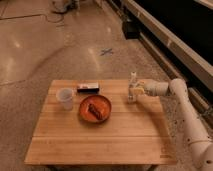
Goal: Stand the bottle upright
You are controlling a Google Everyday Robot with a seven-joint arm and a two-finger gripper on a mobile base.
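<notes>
The fingers of the gripper (135,92) are shut beside the bottle, on the right; the bottle is upright on the table (100,135).

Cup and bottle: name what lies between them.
In the camera view, an orange bowl and a small flat box lie between the cup and the bottle; the gripper is at the bottle.

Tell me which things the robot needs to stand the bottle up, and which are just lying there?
For the job:
- bottle, on the table's right side
- end effector, right at the bottle

Just lying about:
- white cup, on the left
- orange bowl, with something brownish in it
- small flat box, behind the bowl
</notes>
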